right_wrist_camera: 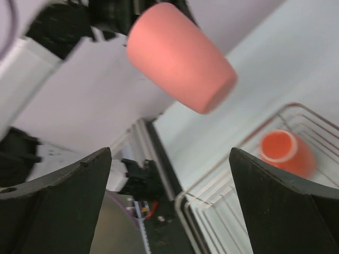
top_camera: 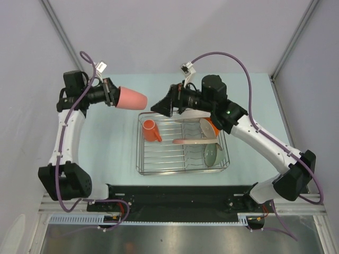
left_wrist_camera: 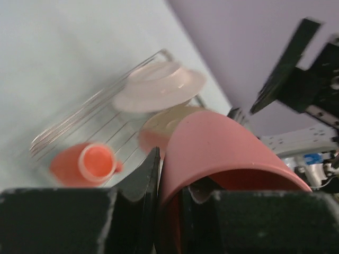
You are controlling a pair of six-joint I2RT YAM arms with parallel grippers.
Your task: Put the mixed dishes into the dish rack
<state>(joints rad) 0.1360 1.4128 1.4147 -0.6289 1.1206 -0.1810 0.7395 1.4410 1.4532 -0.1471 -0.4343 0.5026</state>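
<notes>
My left gripper (top_camera: 113,96) is shut on the rim wall of the pink tumbler (top_camera: 130,99), which it holds sideways in the air, left of the dish rack (top_camera: 143,159). In the left wrist view one finger (left_wrist_camera: 142,177) presses outside the tumbler (left_wrist_camera: 222,151) and the other sits inside. My right gripper (top_camera: 158,107) stands open just right of the tumbler's base, apart from it; its view shows the tumbler (right_wrist_camera: 180,55) above the wide jaws. In the rack lie an orange mug (top_camera: 152,130), a pink-and-cream plate (top_camera: 195,141), a pale green bowl (top_camera: 212,154), a white plate (top_camera: 205,127) and an orange bowl (top_camera: 213,125).
The rack stands mid-table on a pale surface (top_camera: 114,148). A black strip (top_camera: 175,193) runs along the near edge between the arm bases. Grey walls close in the left, right and far sides.
</notes>
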